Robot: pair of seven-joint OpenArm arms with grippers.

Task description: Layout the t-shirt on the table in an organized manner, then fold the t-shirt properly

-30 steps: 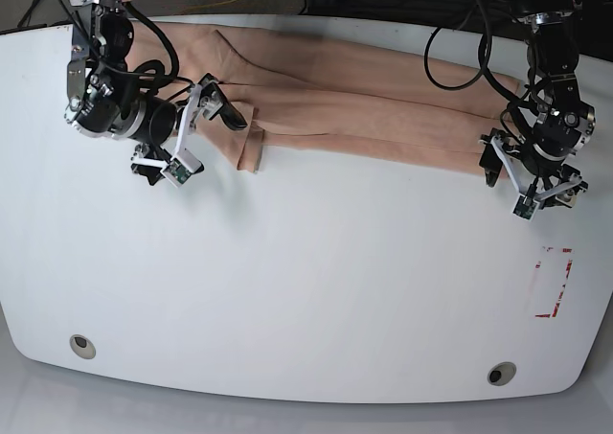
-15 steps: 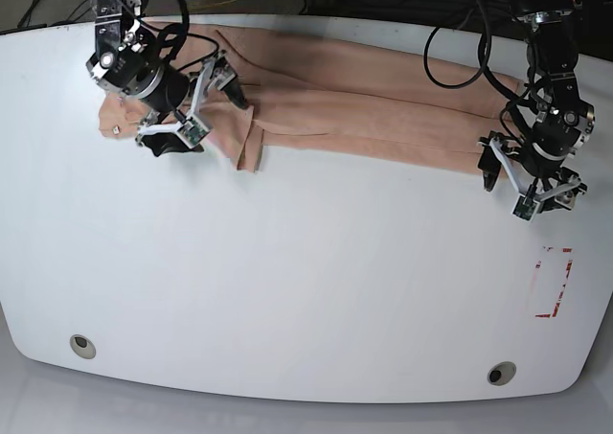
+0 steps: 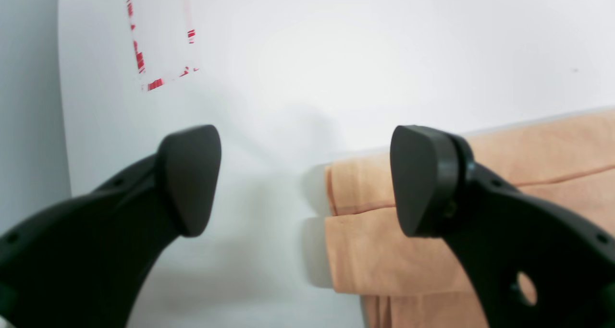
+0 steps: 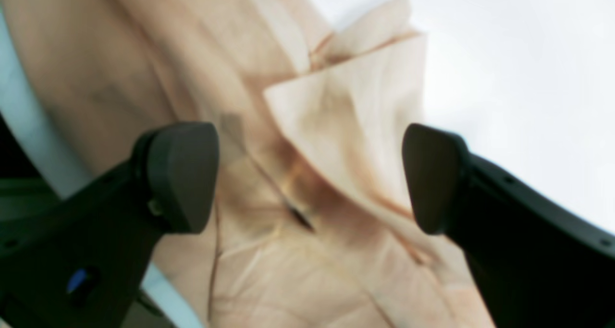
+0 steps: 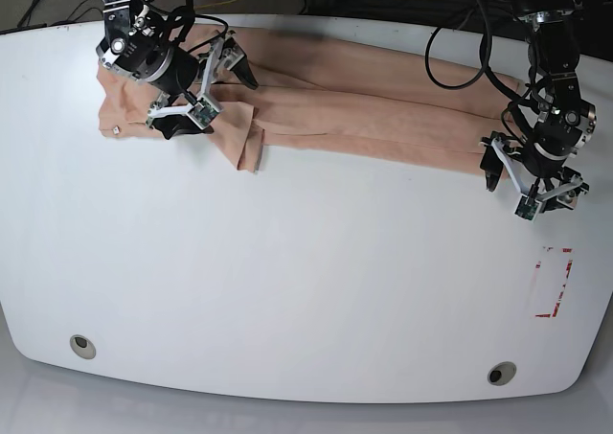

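Watching from my remote seat: both arms sit over the far half of the worktop (image 5: 287,290).
T-shirt: the peach-pink t-shirt (image 5: 364,108) lies as a long, creased band along the 12 o'clock edge of the worktop, with a folded flap hanging toward 6 o'clock at its 9 o'clock end.
Right end effector: I see my right end effector (image 5: 204,87) spread wide above that bunched end; in its wrist view (image 4: 307,174) the raised flap sits between the fingers without either pad touching it.
Left end effector: my left end effector (image 5: 525,177) is spread too, at the shirt's 3 o'clock end; its wrist view (image 3: 305,179) shows the folded hem edge (image 3: 365,241) just beside one finger (image 3: 423,179), not gripped.
Red mark: a red rectangle outline (image 5: 553,283) lies toward 4 o'clock, apart from the cloth.
Grommet holes: two (image 5: 82,346) (image 5: 500,373) near the 6 o'clock edge.
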